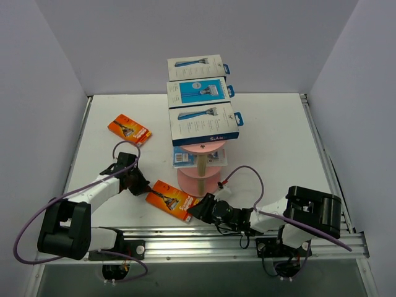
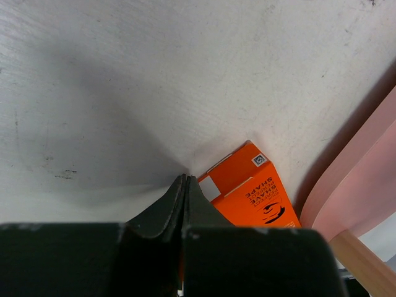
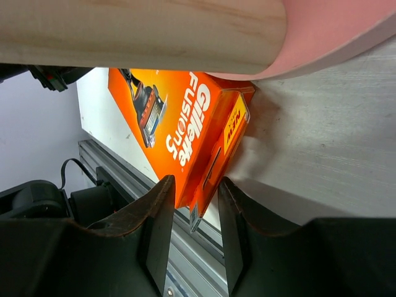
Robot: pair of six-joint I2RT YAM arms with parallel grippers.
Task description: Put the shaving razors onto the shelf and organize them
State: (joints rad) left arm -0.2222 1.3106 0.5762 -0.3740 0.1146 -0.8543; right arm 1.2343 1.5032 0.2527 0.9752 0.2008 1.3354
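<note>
My right pincer lay low in front of the shelf, its jaws parted and standing one on either side of the near end of an orange razor pack. They sat close against the card, but I saw no firm clamp on it. That pack lay flat on the table, just in front of the shelf's lowest pink tier and angled toward the left arm's side. The wrist view showed a razor picture and white lettering on its face. My left pincer was closed, its two fingers pressed together with nothing between them. Its tip met the pack's far corner, on the side away from the right pincer. So the pack sat between the two pincers, at the foot of the shelf. The shelf's beige post rose from the round lower tiers. On the top tier, three white-and-blue boxes lay in a row running from the front of the shelf to the back. A clear blister pack with a blue card rested on the middle tier, beside the post. A second orange pack lay flat on the table, well to the left of the shelf and apart from both pincers.
</note>
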